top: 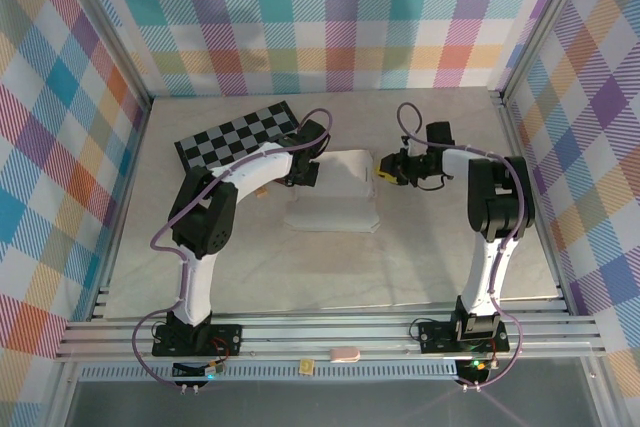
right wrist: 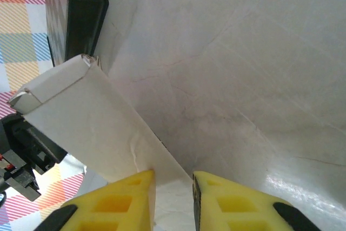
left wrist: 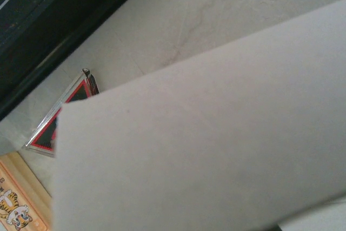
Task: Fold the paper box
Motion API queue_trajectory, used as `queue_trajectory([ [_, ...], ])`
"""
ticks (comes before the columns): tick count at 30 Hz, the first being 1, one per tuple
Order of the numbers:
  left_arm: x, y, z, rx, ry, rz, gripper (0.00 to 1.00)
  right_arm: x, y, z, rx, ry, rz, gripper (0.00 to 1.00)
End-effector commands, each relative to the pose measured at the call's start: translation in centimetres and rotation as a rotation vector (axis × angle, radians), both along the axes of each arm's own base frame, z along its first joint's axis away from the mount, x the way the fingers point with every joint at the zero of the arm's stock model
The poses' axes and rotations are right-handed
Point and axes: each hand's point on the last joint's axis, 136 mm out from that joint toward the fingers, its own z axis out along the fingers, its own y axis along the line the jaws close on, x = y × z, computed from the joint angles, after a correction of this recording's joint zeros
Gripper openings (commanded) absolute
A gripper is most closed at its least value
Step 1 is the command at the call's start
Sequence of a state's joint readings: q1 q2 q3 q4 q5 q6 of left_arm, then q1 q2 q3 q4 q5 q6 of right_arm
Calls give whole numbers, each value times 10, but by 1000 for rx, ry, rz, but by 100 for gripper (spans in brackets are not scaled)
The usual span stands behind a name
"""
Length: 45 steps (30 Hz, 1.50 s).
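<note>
As the right pincer (right wrist: 173, 181) straddles the paper box (top: 335, 187) edge, table (top: 330, 272) spreads nearby.

Left wrist view: paper box (left wrist: 216, 133) runs off the right and bottom edges, covering part of a red-bordered triangle (left wrist: 57, 121); tiger card (left wrist: 13, 201) cut by the corner. Top view: left hand (top: 305, 169) too small to read (parted or closed, unclear). Right hand (right wrist: 173, 176): finger bases cut off below; pad contact with the box unclear.
</note>
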State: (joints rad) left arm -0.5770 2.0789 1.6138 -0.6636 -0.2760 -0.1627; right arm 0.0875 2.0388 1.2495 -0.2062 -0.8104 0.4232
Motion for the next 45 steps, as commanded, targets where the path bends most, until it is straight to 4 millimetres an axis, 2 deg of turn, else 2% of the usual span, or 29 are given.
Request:
queue_trajectory([
  [1, -13, 15, -19, 87, 93, -32, 0, -4, 8, 1, 20, -15, 54, 27],
  [14, -14, 11, -18, 75, 102, -65, 0, -6, 29, 11, 64, -73, 135, 28],
  [19, -15, 10, -17, 69, 102, -67, 0, -8, 33, 10, 41, -79, 146, 27],
  [27, -14, 9, -14, 58, 94, -69, 0, -14, 38, 1, -122, -109, 174, 28],
  [34, -16, 9, -13, 57, 92, -69, 0, -15, 37, 8, -180, -143, 169, 32],
  [45, -20, 13, -10, 59, 81, -71, 0, -35, 47, 27, -53, -163, 216, 34],
])
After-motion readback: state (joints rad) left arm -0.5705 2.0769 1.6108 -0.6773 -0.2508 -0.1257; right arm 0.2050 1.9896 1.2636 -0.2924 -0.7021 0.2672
